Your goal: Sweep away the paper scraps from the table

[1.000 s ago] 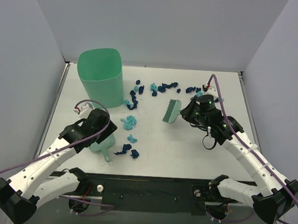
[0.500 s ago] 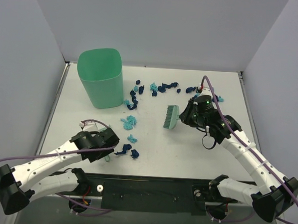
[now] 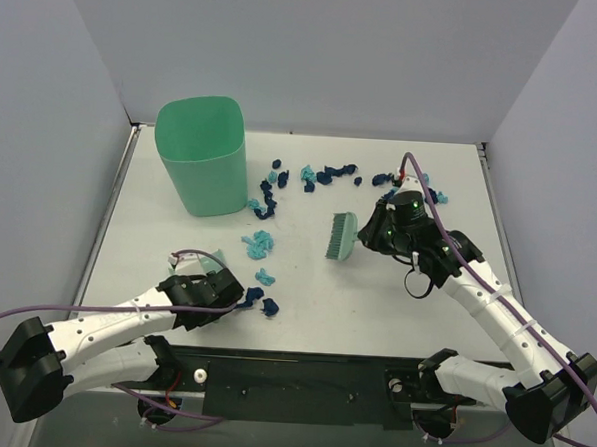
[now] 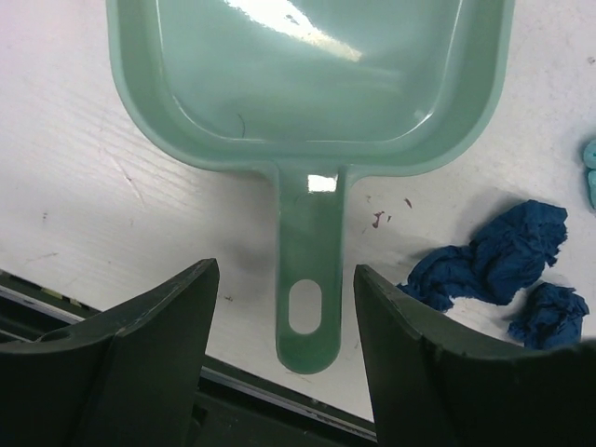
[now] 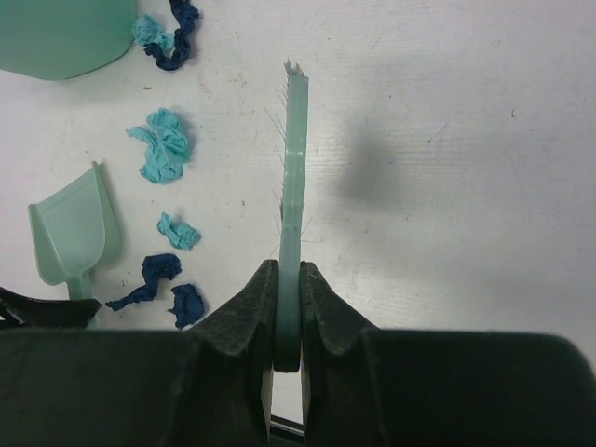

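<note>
Pose: left arm low across desk (image 3: 394,309) in front of bin (image 3: 201,168), left tool (image 4: 281,275) spread wide astride dustpan (image 4: 307,74) handle (no contact seen). To right of bin, right arm reaches in, right tool (image 5: 287,279) clamped on brush (image 5: 295,158), held edge-on. Most paper scraps (image 3: 260,244) run right from bin foot, few in front of bin; dark pair just right of left tool

White arms (image 3: 103,323), black joints (image 3: 200,293), purple cables (image 3: 64,309)
</note>
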You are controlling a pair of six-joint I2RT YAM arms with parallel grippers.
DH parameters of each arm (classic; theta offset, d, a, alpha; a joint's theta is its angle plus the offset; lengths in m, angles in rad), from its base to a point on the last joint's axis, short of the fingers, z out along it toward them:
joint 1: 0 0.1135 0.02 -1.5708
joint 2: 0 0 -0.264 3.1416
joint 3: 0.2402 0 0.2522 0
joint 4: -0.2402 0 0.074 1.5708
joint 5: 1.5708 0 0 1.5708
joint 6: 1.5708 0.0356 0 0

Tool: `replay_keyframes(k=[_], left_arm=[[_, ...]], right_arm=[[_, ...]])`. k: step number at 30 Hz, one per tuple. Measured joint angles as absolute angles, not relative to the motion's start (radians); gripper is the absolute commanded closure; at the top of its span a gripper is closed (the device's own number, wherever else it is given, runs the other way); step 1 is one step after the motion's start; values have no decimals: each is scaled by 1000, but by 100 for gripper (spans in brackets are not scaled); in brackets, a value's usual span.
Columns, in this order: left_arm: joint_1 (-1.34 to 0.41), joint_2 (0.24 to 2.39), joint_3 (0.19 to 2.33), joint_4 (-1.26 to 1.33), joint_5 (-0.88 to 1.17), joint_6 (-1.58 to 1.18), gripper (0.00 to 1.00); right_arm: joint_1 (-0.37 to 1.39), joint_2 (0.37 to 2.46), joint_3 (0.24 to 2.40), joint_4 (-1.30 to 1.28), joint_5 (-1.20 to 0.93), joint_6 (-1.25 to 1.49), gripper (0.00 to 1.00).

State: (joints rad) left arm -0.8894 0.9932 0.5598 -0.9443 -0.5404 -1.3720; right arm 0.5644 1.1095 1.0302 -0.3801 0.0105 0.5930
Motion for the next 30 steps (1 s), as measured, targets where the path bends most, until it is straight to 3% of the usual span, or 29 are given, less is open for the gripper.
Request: replay_keyframes(k=[5, 9, 10, 12, 14, 21, 30], left_arm=[[-888, 994, 530, -863, -547, -1351, 36], [-881, 1009, 520, -821, -550, -1344, 67], [-879, 1011, 519, -817, -553, -1343, 78], [-871, 1011, 519, -815, -554, -1339, 92], [-856, 1010, 519, -818, -560, -1333, 100], [-829, 947, 550, -889, -591, -1299, 100], [-735, 832, 820, -979, -620, -1113, 100]], right_arm=[[575, 1109, 1016, -380, 11, 590, 100], [598, 1109, 1006, -385, 12, 589, 100], [604, 1109, 1006, -387, 13, 589, 100], [618, 1108, 1006, -388, 15, 588, 100], [633, 1108, 1006, -388, 15, 588, 100], [666, 1090, 997, -384, -33, 598, 100], [833, 1169, 978, -241, -200, 685, 100]])
